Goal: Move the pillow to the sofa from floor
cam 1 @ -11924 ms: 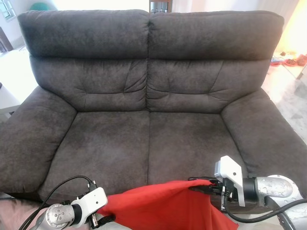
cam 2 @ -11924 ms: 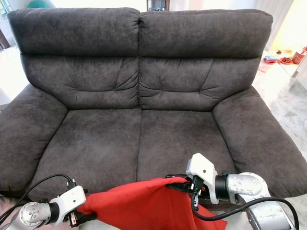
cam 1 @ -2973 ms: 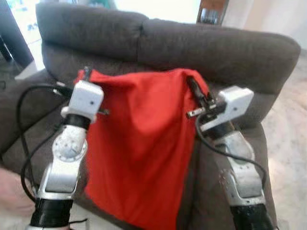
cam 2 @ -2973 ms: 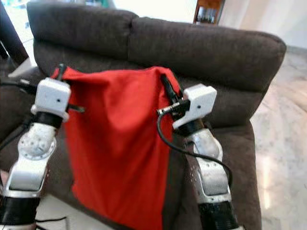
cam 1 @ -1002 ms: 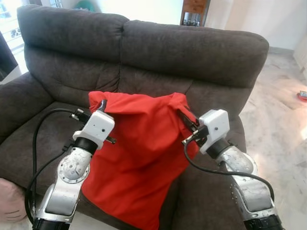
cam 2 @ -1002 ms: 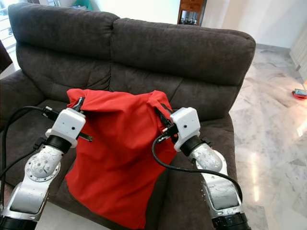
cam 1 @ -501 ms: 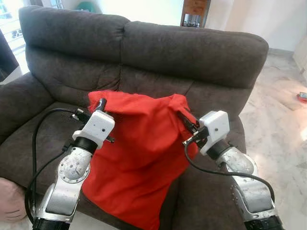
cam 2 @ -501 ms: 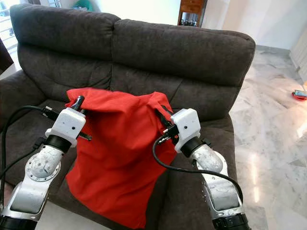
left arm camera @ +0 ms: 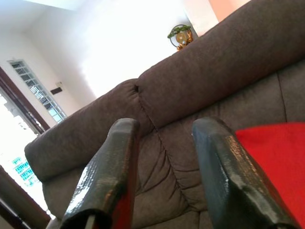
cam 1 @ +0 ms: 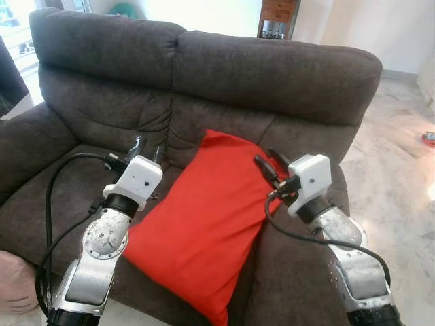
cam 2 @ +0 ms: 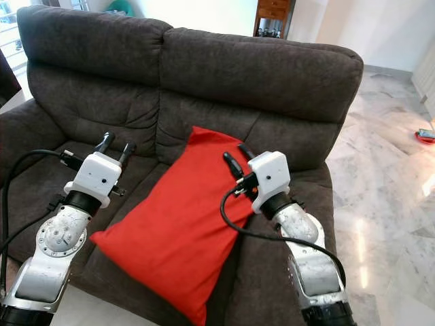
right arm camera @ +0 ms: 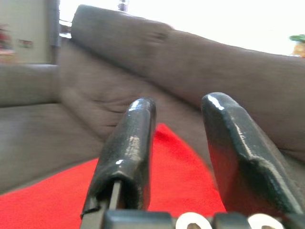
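Observation:
The red pillow (cam 1: pixel 204 224) lies tilted on the dark grey sofa (cam 1: pixel 272 75). Its top corner leans against the backrest and its lower corner hangs over the seat's front edge. My left gripper (cam 1: pixel 148 148) stands open just left of the pillow, apart from it, with nothing between its fingers. My right gripper (cam 1: pixel 270 161) is open at the pillow's upper right edge, above the fabric. In the left wrist view the open gripper (left arm camera: pixel 167 126) frames the backrest, with the pillow (left arm camera: pixel 276 157) off to one side. The right wrist view looks past the open gripper (right arm camera: pixel 181 102) down onto the pillow (right arm camera: pixel 181 176).
Pale marble floor (cam 1: pixel 401 156) lies to the sofa's right, with a small red item (cam 1: pixel 429 138) at the far edge. A pink soft thing (cam 1: pixel 13 285) sits on the floor at lower left. A wooden cabinet (cam 1: pixel 277 20) stands behind the sofa.
Both grippers have opened and let go of the pillow's top corners. The pillow has dropped and now rests on the seat against the backrest.

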Motion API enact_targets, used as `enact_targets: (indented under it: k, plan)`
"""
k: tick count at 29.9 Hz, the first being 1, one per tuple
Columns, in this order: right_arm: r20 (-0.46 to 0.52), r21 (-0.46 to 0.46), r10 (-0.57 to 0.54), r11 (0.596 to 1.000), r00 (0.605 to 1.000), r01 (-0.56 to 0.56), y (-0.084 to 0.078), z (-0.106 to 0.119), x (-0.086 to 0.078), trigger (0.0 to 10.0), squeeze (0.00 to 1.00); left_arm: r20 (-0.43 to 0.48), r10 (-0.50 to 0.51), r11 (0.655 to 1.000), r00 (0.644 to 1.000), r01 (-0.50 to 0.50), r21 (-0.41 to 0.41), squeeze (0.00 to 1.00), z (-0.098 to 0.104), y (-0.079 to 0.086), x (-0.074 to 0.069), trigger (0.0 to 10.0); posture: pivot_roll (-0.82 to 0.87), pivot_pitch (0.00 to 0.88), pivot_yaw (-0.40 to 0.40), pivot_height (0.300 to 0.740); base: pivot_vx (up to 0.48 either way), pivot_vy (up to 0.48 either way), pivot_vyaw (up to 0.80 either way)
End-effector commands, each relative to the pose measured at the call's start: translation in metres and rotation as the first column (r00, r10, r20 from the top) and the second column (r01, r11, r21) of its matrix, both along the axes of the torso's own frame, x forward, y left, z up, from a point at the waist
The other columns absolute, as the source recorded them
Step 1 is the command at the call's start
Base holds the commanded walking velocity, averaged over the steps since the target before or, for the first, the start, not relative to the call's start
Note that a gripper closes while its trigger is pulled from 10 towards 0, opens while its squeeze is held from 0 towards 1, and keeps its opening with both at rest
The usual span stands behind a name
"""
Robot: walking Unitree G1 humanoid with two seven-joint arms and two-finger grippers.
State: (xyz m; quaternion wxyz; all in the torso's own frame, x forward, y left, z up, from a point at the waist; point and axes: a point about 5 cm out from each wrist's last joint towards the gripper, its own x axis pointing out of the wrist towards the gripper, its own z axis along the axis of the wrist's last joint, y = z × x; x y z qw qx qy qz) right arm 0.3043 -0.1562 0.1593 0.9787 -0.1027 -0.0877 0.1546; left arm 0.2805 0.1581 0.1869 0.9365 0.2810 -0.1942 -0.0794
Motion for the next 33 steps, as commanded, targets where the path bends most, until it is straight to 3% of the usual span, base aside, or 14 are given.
enact_targets:
  k: [1, 2, 3, 4, 6, 11, 13, 17, 18, 22, 28, 29, 30, 33]
  plan:
    - [-0.018, -0.023, -0.145, 0.989, 0.989, 0.144, -0.022, -0.007, 0.005, 10.0, 0.0, -0.019, 0.002, 1.0, 1.0, -0.002, 0.004, 1.0, -0.007, 0.0, 0.001, 10.0, 0.1, 0.002, -0.041, 0.74, 0.0, 0.0, 0.0]
    - [-0.055, -0.019, -0.219, 0.976, 0.974, 0.219, -0.033, -0.016, 0.006, 10.0, 0.0, -0.041, 0.009, 1.0, 0.999, -0.009, -0.002, 0.84, -0.013, 0.001, 0.001, 10.0, 0.1, 0.002, -0.041, 0.74, 0.0, 0.0, 0.0]
    - [-0.081, -0.018, -0.267, 0.964, 0.96, 0.266, -0.039, -0.022, 0.006, 10.0, 0.0, -0.056, 0.013, 1.0, 0.998, -0.013, -0.006, 0.84, -0.017, 0.002, 0.001, 10.0, 0.1, 0.002, -0.041, 0.74, 0.0, 0.0, 0.0]
    - [-0.113, -0.011, -0.316, 0.948, 0.942, 0.317, -0.047, -0.03, 0.005, 10.0, 0.0, -0.087, 0.019, 1.0, 0.996, -0.02, -0.014, 0.0, -0.024, 0.004, 0.001, 10.0, 0.1, 0.0, -0.041, 0.74, 0.0, 0.0, 0.0]
    - [-0.19, -0.015, -0.408, 0.911, 0.893, 0.413, -0.064, -0.057, -0.001, 10.0, 0.0, -0.198, 0.051, 0.996, 0.979, -0.065, -0.068, 0.0, -0.049, 0.012, 0.0, 10.0, 0.1, 0.0, -0.04, 0.74, 0.0, 0.0, 0.0]
    - [-0.371, 0.014, -0.548, 0.804, 0.75, 0.595, -0.093, -0.112, -0.027, 10.0, 0.0, -0.427, 0.152, 0.959, 0.891, -0.237, -0.153, 0.0, -0.102, 0.04, -0.005, 10.0, 0.1, 0.0, -0.036, 0.74, 0.0, 0.0, 0.0]
    - [-0.435, -0.031, -0.591, 0.763, 0.679, 0.645, -0.103, -0.135, -0.044, 10.0, 0.0, -0.512, 0.193, 0.944, 0.837, -0.301, -0.137, 0.0, -0.127, 0.051, -0.016, 10.0, 0.1, 0.0, -0.032, 0.74, 0.0, 0.0, 0.0]
    - [-0.47, -0.064, -0.618, 0.736, 0.63, 0.674, -0.108, -0.15, -0.056, 10.0, 0.0, -0.562, 0.214, 0.942, 0.799, -0.321, -0.098, 0.0, -0.145, 0.056, -0.027, 10.0, 0.1, 0.0, -0.028, 0.74, 0.0, 0.0, 0.0]
    - [-0.507, -0.07, -0.632, 0.708, 0.586, 0.703, -0.112, -0.163, -0.068, 10.0, 0.0, -0.605, 0.228, 0.937, 0.763, -0.341, -0.076, 0.0, -0.16, 0.06, -0.036, 10.0, 0.1, 0.0, -0.028, 0.74, 0.0, 0.0, 0.0]
    - [-0.595, -0.088, -0.633, 0.665, 0.496, 0.742, -0.115, -0.187, -0.091, 10.0, 0.0, -0.651, 0.241, 0.923, 0.72, -0.377, -0.076, 0.0, -0.178, 0.064, -0.048, 10.0, 0.1, 0.0, -0.029, 0.74, 0.0, 0.0, 0.0]
    - [-0.663, -0.166, -0.62, 0.668, 0.42, 0.725, -0.11, -0.212, -0.119, 10.0, 0.0, -0.678, 0.249, 0.913, 0.692, -0.4, -0.074, 0.0, -0.189, 0.067, -0.057, 10.0, 0.1, 0.0, -0.028, 0.74, 0.0, 0.0, 0.0]
    - [-0.684, -0.204, -0.625, 0.66, 0.376, 0.723, -0.111, -0.219, -0.132, 10.0, 0.0, -0.686, 0.246, 0.913, 0.684, -0.402, -0.074, 0.0, -0.192, 0.068, -0.06, 10.0, 0.09, 0.0, -0.028, 0.74, 0.0, 0.0, 0.0]
    - [-0.684, -0.204, -0.625, 0.66, 0.376, 0.723, -0.111, -0.219, -0.132, 10.0, 0.0, -0.686, 0.246, 0.913, 0.684, -0.402, -0.074, 0.0, -0.192, 0.068, -0.06, 10.0, 0.09, 0.0, -0.028, 0.74, 0.0, 0.0, 0.0]
    - [-0.693, -0.299, -0.663, 0.622, 0.283, 0.724, -0.118, -0.229, -0.154, 10.0, 0.0, -0.689, 0.246, 0.912, 0.681, -0.404, -0.073, 0.0, -0.195, 0.068, -0.063, 10.0, 0.1, 0.0, -0.03, 0.74, 0.0, 0.0, 0.0]
